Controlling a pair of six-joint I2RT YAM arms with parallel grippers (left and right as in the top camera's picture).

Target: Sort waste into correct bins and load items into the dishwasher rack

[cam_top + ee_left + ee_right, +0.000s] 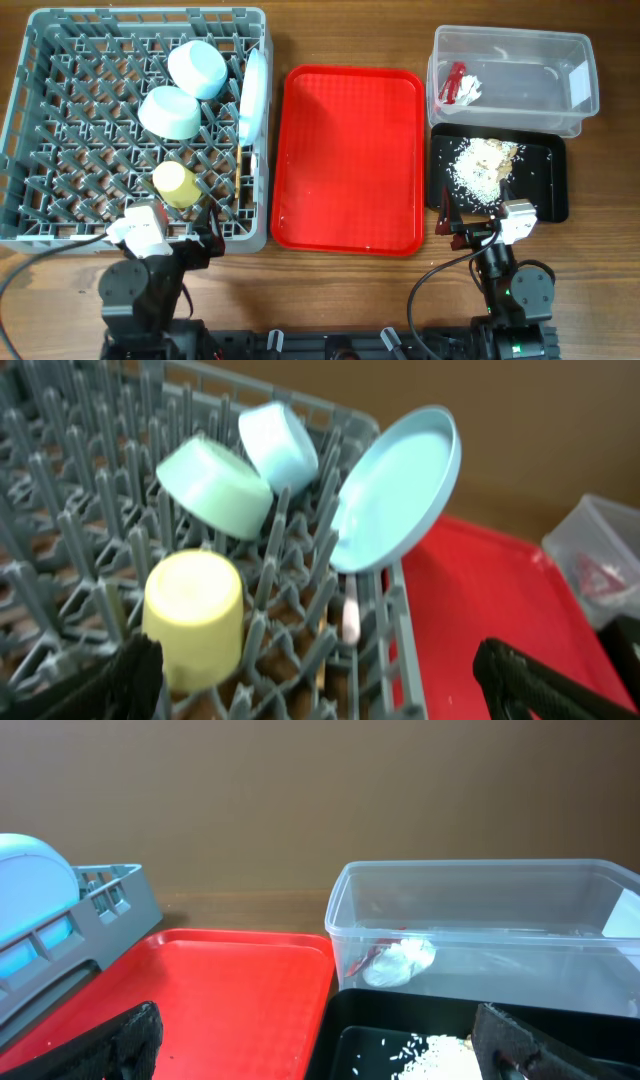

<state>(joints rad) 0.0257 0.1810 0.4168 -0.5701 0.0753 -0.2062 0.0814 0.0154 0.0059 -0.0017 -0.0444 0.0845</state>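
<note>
- While left claw (320, 695) and right claw (320, 1055) hang apart and empty at the bench's near edge, sorting looks done.
- Loaded in dishwasher rack (40, 130), left edge: bowls (196, 68), cup (175, 183), plate (252, 95).
- Inside clear tub (585, 75), far right corner: wrapper (452, 85), paper (470, 90); on black tray (550, 190): rice scraps (480, 165).
- Not made out: fork, chopsticks.

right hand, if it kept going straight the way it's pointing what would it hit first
Most likely the near wall of the clear tub, after the right hand passes over the black tray and its rice; height above the tray is hard to judge.
</note>
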